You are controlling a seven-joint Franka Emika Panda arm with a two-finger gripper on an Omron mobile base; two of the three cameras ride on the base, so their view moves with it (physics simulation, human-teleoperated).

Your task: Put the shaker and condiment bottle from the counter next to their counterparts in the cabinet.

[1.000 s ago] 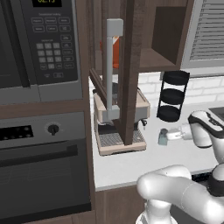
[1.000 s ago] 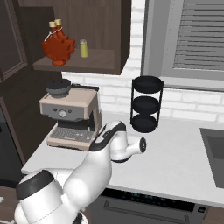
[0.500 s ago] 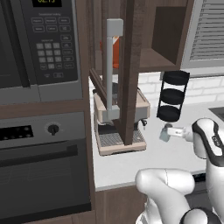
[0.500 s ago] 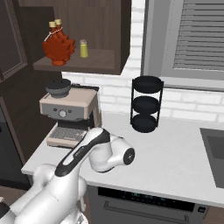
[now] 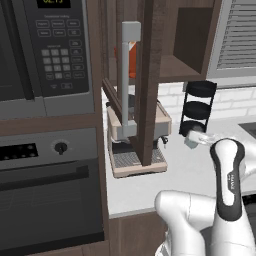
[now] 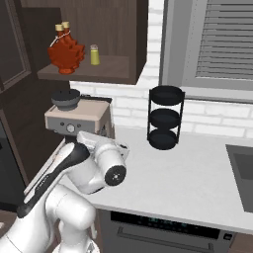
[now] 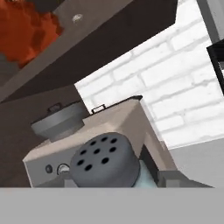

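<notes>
Shaker gripped in tool, now lifted off counter, closer to coffee machine. Open cabinet door stands left; tiered rack behind.

White brick wall runs behind the white worktop, with a shuttered window above it. At left sit a black microwave and, beneath it, an oven. A beige coffee machine stands on the worktop, a black three-tier rack near it by the wall. Dark sink at the far right.
</notes>
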